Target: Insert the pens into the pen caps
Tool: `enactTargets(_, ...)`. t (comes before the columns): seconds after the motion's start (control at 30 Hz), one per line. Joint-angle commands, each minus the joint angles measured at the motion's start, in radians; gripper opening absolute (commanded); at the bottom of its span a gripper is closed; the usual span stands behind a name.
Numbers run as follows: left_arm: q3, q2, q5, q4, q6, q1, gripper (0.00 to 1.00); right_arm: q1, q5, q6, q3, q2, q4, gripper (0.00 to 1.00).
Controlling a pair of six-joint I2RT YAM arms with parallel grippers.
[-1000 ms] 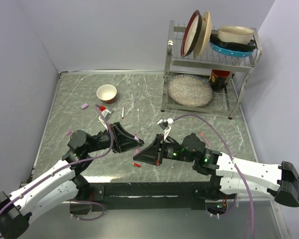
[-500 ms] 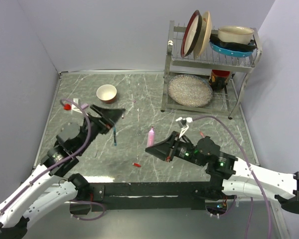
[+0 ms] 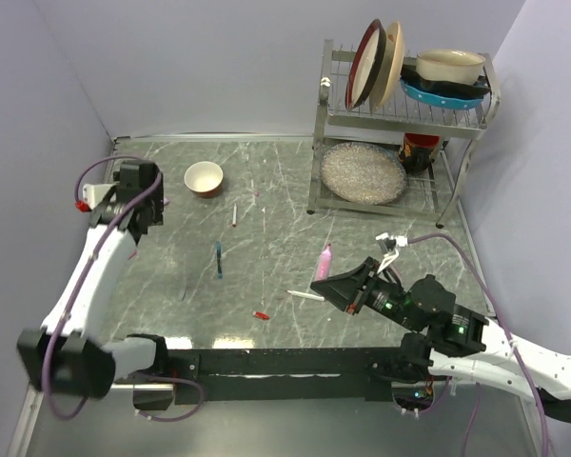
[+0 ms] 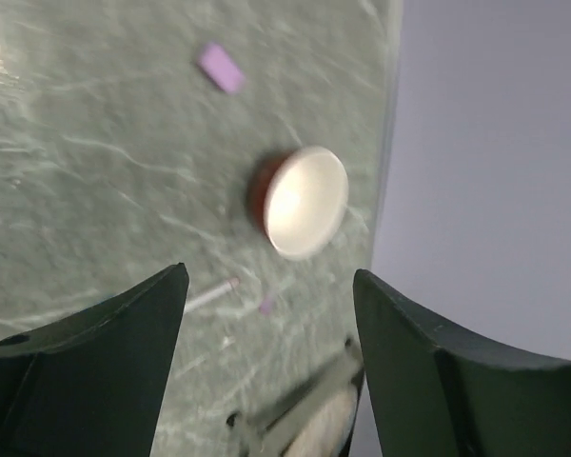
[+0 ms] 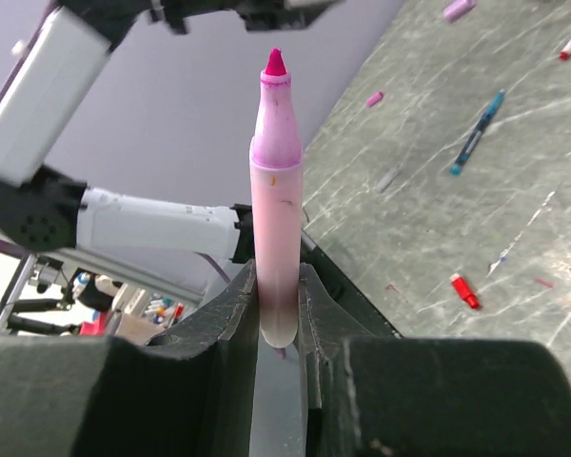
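Your table (image 3: 152, 276) is a flat slab with a dark green, white-veined marble pattern. At its far right stands a dish rack (image 3: 321, 143) of bare metal wire, holding round plates and bowls.

Your left gripper (image 4: 269, 276) hovers over the far left of the table. Its two dark, wedge-shaped fingers (image 4: 124, 333) are spread wide apart with nothing between them. Your right gripper (image 5: 278, 281), near the front right, is clamped on a pink pen (image 5: 276, 190) that stands upright between its jaws. The pen has a thick, smooth lilac-pink barrel tapering to a bare magenta tip.

A small round bowl (image 3: 204, 177), cream inside and reddish outside, sits toward the far left.

A slim teal pen (image 3: 218, 259) lies near the middle of the table. A thin white pen (image 3: 305, 295) lies just beside the right gripper, and a second white pen (image 3: 235, 213) lies near the bowl. A short red cap (image 3: 261, 314) lies near the front. A blocky lilac cap (image 4: 220, 68) lies apart from the bowl.
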Motion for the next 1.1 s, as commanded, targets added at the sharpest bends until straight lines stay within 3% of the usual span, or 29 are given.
enactTargets(0.0,0.134,0.163,0.033,-0.138,-0.189,0.090,0.75,0.002,0.052,-0.037,0.031,-0.022,-0.074,0.00)
enactTargets(0.13,0.182,0.290,0.048,-0.075,-0.215,0.162,0.72,0.002,0.073,-0.051,0.043,-0.029,-0.103,0.00)
enactTargets(0.33,0.381,0.549,0.118,-0.186,-0.261,0.212,0.69,0.003,0.109,-0.048,0.040,-0.033,-0.106,0.00)
enactTargets(0.57,0.613,0.844,0.243,-0.257,-0.212,0.237,0.68,0.002,0.141,-0.060,0.054,-0.004,-0.130,0.00)
enactTargets(0.73,0.641,0.922,0.269,-0.214,-0.191,0.257,0.74,0.002,0.161,-0.077,0.069,0.002,-0.158,0.00)
enactTargets(1.07,0.629,1.005,0.255,-0.193,-0.197,0.266,0.74,0.002,0.211,-0.086,0.069,-0.001,-0.178,0.00)
